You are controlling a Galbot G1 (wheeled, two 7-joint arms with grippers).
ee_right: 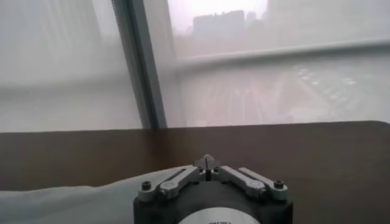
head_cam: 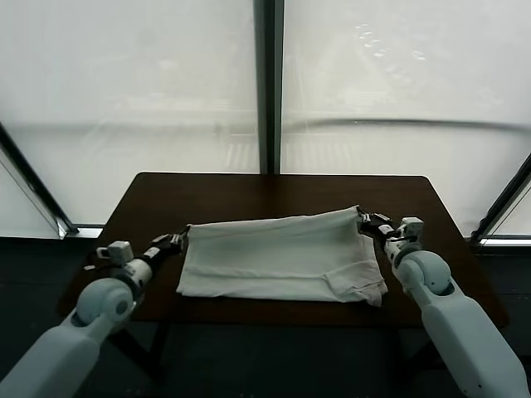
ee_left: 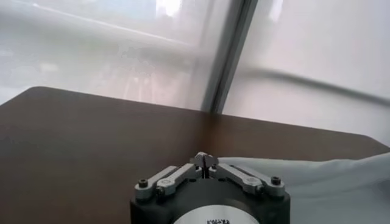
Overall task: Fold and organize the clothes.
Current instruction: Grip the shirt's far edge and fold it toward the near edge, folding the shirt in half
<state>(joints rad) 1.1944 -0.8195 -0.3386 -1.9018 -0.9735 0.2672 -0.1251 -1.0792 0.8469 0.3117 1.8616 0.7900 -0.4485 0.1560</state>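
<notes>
Left gripper (head_cam: 179, 240) sits at the left edge of the shirt (head_cam: 282, 257), low over the dark brown table (head_cam: 249, 195), with its arm running back toward the near left corner. In the left wrist view the left gripper (ee_left: 205, 161) has its fingers pressed together, tips meeting, and the shirt (ee_left: 329, 182) edge starts right at the tips; it looks pinched on the fabric corner, though the contact itself is small and hard to confirm. Everything on the far side of that claw is bare table (ee_left: 91, 134), then the window frame post (ee_left: 228, 55). The shirt lies between the two claws as a folded pale slab, wide across the middle of the table, its far edge stretched roughly taut from one claw to the other and its near edge resting flat with some loose folds near the right corner. No print is visible on the upper face. Right gripper (head_cam: 367, 221) is at the far right corner of the shirt, which sits slightly raised there. In the right wrist view the right gripper (ee_right: 208, 162) is closed, fingertips touching, with white cloth (ee_right: 73, 204) reaching up to the claw on one side and bare table (ee_right: 317, 152) on the other. Window glass (head_cam: 398, 83) fills the background beyond both claws.
</notes>
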